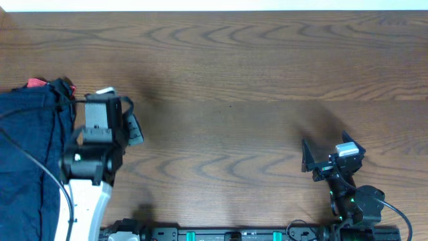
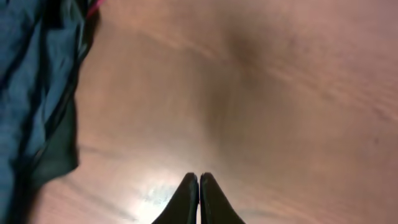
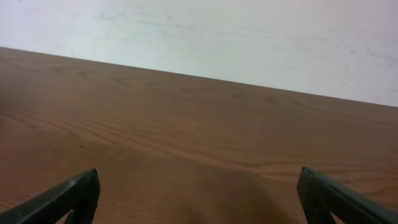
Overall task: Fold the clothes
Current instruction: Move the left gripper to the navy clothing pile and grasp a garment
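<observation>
The clothes [image 1: 27,154] are a pile of wrinkled dark navy fabric at the table's left edge, with a red piece [image 1: 37,84] showing at its far end. In the left wrist view the navy fabric [image 2: 31,81] fills the left side and a sliver of the red piece [image 2: 93,7] shows at the top. My left gripper [image 1: 105,94] is just right of the pile, over bare wood; its fingers [image 2: 199,177] are shut and hold nothing. My right gripper [image 1: 309,157] is far from the clothes at the front right; its fingers [image 3: 199,186] are wide open and empty.
The brown wooden table [image 1: 234,80] stretches between the two arms. A pale wall [image 3: 217,37] lies beyond the table's far edge. A black cable [image 1: 33,164] runs across the pile to the left arm. The arm bases stand at the front edge.
</observation>
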You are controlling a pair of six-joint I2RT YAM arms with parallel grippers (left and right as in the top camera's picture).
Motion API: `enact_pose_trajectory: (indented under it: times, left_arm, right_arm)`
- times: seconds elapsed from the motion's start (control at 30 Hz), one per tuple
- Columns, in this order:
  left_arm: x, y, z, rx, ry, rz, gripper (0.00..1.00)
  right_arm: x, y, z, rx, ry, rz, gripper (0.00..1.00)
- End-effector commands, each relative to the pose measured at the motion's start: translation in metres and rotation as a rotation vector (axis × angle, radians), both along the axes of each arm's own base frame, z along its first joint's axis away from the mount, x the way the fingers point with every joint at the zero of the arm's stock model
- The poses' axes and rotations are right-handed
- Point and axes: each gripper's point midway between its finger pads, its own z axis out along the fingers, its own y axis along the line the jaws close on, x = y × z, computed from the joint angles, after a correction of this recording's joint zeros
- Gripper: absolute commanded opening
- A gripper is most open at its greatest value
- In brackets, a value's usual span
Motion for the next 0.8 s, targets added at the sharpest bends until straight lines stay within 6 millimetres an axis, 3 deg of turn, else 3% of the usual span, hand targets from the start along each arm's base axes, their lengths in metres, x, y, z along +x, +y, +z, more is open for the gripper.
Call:
enact_pose_trajectory:
  times: [0.0,0.13,0.27,0.33,0.43,0.5,0.6,0.77]
  left_arm:
    - [0.002,0.015,0.01,0.024,0.036,0.057,0.08]
    - [-0.005,0.04,0.004,0.023,0.11,0.145,0.15]
    - [-0.015,0.069,-0.005,0.022,0.163,0.238,0.15]
    - [-0.02,0.082,-0.01,-0.003,0.182,0.291,0.24]
    - [-0.026,0.102,-0.017,-0.038,0.204,0.378,0.27]
    - [-0.03,0.116,-0.025,-0.066,0.222,0.442,0.27]
    - [-0.033,0.135,-0.039,-0.102,0.25,0.521,0.35]
    - [-0.031,0.157,-0.062,-0.14,0.311,0.583,0.4]
  right_arm:
    - [0.0,0.0,-0.002,-0.013,-0.001,0.003,0.99]
    - [0.0,0.0,-0.002,-0.013,-0.001,0.003,0.99]
    - [0.0,0.0,-0.002,-0.012,-0.001,0.003,0.99]
    - [0.0,0.0,-0.002,-0.013,-0.001,0.003,0.99]
    - [0.0,0.0,-0.002,-0.013,-0.001,0.003,0.99]
    - [0.0,0.0,-0.002,-0.013,-0.001,0.003,0.99]
    - [0.0,0.0,-0.002,-0.013,-0.001,0.003,0.99]
    - [0.0,0.0,-0.002,-0.013,-0.001,0.003,0.99]
